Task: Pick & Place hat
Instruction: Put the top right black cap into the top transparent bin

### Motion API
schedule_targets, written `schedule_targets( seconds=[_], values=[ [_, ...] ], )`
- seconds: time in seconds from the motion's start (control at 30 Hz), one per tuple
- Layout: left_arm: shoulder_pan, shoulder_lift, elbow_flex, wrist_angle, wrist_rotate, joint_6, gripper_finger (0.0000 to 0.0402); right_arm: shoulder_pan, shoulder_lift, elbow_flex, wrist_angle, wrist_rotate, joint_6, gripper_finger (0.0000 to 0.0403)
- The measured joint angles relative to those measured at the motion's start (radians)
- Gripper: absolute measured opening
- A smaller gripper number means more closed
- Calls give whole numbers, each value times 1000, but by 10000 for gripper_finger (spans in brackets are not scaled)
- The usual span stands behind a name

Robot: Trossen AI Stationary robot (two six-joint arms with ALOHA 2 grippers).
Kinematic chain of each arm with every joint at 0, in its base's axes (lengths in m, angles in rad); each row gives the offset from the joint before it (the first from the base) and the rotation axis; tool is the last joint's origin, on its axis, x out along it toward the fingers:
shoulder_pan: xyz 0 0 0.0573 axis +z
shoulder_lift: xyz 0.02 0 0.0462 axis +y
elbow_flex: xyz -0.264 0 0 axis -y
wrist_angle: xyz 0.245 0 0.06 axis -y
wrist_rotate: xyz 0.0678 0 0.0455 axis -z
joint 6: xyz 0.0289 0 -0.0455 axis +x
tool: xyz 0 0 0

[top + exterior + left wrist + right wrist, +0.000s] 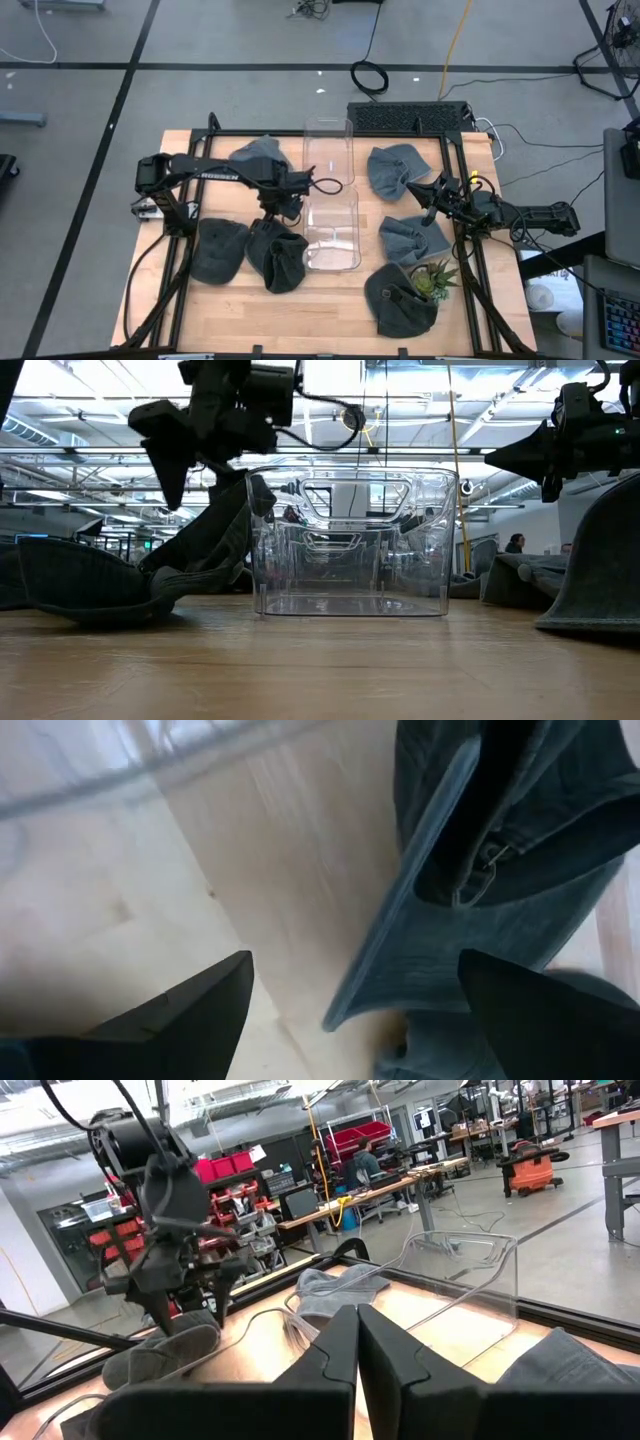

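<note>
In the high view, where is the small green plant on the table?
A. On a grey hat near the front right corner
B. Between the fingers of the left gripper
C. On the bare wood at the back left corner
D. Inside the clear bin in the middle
A: the high view shows the plant on a grey hat near the table's front right corner, outside the clear bin.

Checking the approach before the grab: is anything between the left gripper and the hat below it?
Nothing visible. The left gripper, open, hangs directly above the grey hat beside the clear bin, with other grey hats close by.
</note>
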Motion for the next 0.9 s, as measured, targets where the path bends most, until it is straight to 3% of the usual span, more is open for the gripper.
schedule_targets(
  seconds=[0.23,0.33,0.47,0.7,0.77,0.9],
  values=[
    [-1,0,-83,75,44,-5,362,0,0,0,0,0,0,0],
    [-1,0,-93,90,44,-3,340,0,0,0,0,0,0,0],
    [-1,0,-93,91,44,-6,256,0,0,0,0,0,0,0],
    [5,0,-93,80,52,-7,41,0,0,0,0,0,0,0],
    [6,0,-93,63,67,-8,17,0,0,0,0,0,0,0],
    [6,-7,-93,17,70,41,17,0,0,0,0,0,0,0]
  ],
)
